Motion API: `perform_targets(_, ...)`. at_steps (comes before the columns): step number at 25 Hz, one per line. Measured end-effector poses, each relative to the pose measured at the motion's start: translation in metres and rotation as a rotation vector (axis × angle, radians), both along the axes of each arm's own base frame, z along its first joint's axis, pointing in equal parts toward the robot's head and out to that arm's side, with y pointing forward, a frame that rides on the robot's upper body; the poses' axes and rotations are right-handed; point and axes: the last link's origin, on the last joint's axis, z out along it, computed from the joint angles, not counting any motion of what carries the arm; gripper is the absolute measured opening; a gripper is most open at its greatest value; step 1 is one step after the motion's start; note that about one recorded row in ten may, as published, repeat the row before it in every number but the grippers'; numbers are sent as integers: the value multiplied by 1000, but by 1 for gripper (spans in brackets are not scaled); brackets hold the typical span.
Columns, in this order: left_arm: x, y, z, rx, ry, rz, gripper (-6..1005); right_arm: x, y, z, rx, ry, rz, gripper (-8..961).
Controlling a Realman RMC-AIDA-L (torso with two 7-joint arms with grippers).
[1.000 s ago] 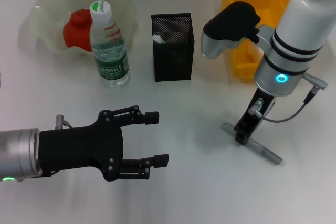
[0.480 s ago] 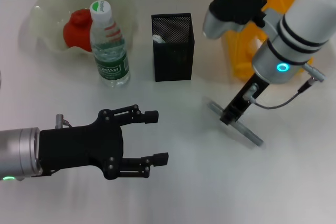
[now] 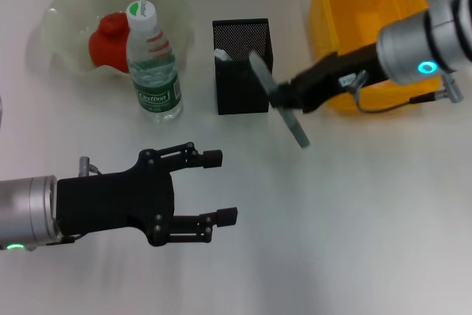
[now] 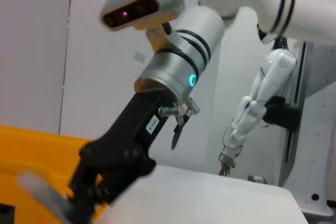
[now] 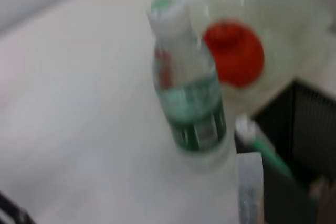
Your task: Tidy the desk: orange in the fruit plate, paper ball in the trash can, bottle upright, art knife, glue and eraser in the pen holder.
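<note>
Gripping the grey art knife (image 3: pixel 279 99) near its middle, the right gripper (image 3: pixel 284 98) reached in from the right, its black fingers clamped on the flat metallic stick. That knife hung clear of the table, tilted, its upper end just beside the near right corner of the pen holder (image 3: pixel 242 66) and its lower end pointing down toward the white tabletop (image 3: pixel 354 219). In the right wrist view the knife's grey end (image 5: pixel 250 187) stood close to the holder's dark mesh wall (image 5: pixel 302 135), with the glue (image 5: pixel 260 142), mint-green with a white tip, leaning out of the holder. A beige corner, probably the eraser (image 5: pixel 321 188), showed inside, too blurred to be sure.

Behind the right arm stood the yellow trash can (image 3: pixel 346 5). Left of the pen holder the bottle (image 3: pixel 153 64) stood upright, its cap on top, just in front of the fruit plate (image 3: pixel 66 20), where the orange (image 3: pixel 108 40) lay.

Lower left, the left gripper (image 3: pixel 214 189) hovered above bare tabletop with its fingers spread wide and nothing between them, well apart from everything else.
</note>
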Motion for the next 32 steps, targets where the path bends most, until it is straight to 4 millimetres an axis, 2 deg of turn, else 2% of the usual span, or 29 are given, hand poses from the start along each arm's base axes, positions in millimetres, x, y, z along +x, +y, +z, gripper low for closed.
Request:
perform_targets(2,2,2,0,3,-12,2,828,5,2,11,63,113,26,137)
perform_targets(3,3,3,0,2,-18,-1,828,9,4,19,119,243,50,136)
perform_targets(4,3,3,0,2,-18,-1,828,9,4,19,119,243,50,136)
perform_targets(6,4,3,0,3,-18,-1,828,17,6,25,186,391,76,136)
perform_targets(8,3,4,-1,5,-16,6,828,30,9,23,268,517,101,136)
perform_targets(13,4,4,-3,12,-28,7,828,44,14,9,399,610,156,135)
perform_targets(16,5,5,-3,15,-28,0,828,46,15,4,438,613,184,135)
perform_targets(18,5,5,-3,15,-28,-4,828,44,17,-7,444,589,215,134)
perform_targets(23,7,7,-4,12,-28,-10,828,41,26,-20,459,523,233,133)
perform_targets(32,7,7,-5,4,-33,-2,828,39,28,-32,469,440,316,133)
